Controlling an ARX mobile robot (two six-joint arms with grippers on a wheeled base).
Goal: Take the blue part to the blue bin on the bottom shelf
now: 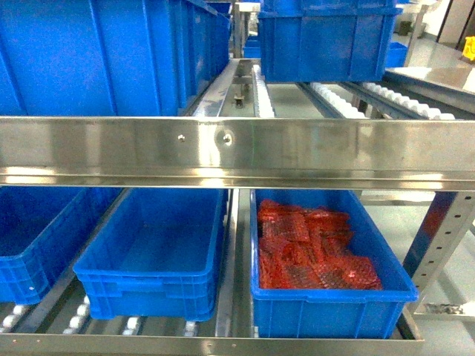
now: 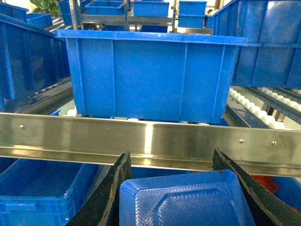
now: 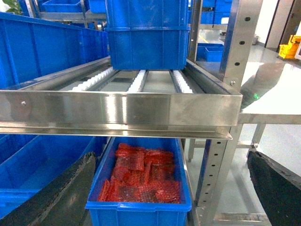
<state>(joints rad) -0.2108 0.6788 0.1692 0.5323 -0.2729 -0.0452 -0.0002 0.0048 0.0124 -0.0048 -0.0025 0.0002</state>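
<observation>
Rack: a big steel rack is seen, with a wide steel rail [image 1: 237,152] across the middle.
Bottom shelf [image 1: 223,343]: it lies low and near, with small white rollers.
Empty blue bin [image 1: 152,256]: it sits on the bottom shelf, left of the middle.
Bin with red mesh [image 1: 326,259]: it sits on the right side of the shelf.
Blue part [image 2: 186,200]: it is held in the left end effector [image 2: 181,188], whose dark fingers are closed on both its sides.
Way to go: the empty bin is judged to lie below the rail, down and left of the held part; the left arm is nearer.
Right end effector [image 3: 169,188]: it is spread open and holds nothing.
</observation>
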